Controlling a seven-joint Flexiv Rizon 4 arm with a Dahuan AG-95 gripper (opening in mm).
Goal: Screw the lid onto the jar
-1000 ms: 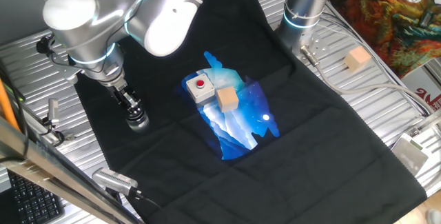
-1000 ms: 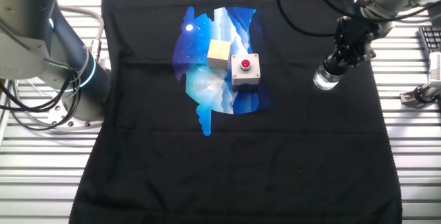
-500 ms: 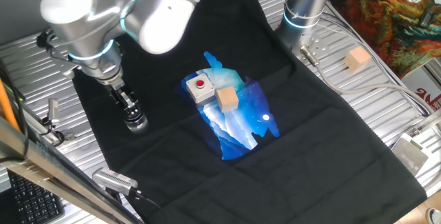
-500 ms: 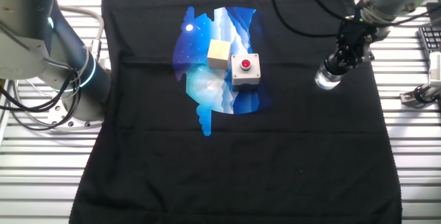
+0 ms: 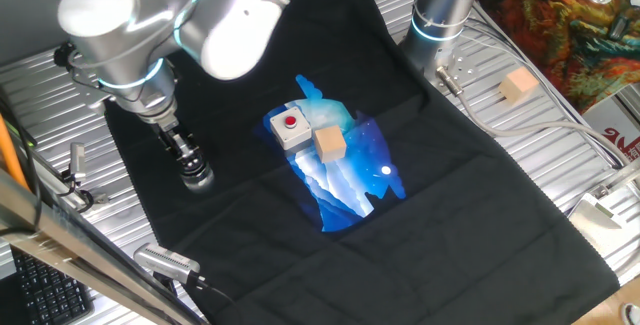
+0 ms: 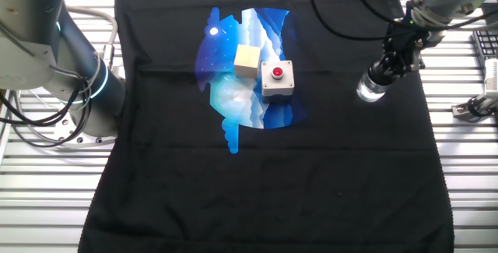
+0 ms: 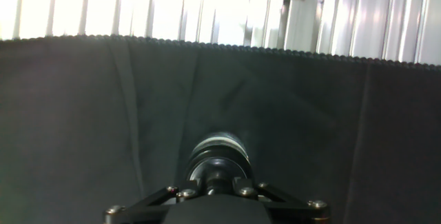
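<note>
The jar [image 5: 201, 178] is a small clear glass cylinder standing upright on the black cloth, left of the blue print. The black lid [image 5: 192, 164] sits on top of it. My gripper [image 5: 188, 157] points down and is shut on the lid. In the other fixed view the jar [image 6: 370, 90] stands at the right with the lid [image 6: 379, 75] and gripper [image 6: 386, 66] above it. In the hand view the gripper [image 7: 218, 182] is closed around the dark lid [image 7: 218, 174], with the jar [image 7: 219, 149] below. The lid's white piece is hidden.
A grey box with a red button [image 5: 290, 127] and a tan wooden cube [image 5: 329, 144] stand on the blue print. A second cube [image 5: 519, 85] lies on the slatted table at far right. Another arm's base [image 5: 440, 15] stands behind. The cloth's edge [image 7: 220, 48] is near the jar.
The arm has barely moved. The gripper stays shut on the lid over the jar, which has not moved.
</note>
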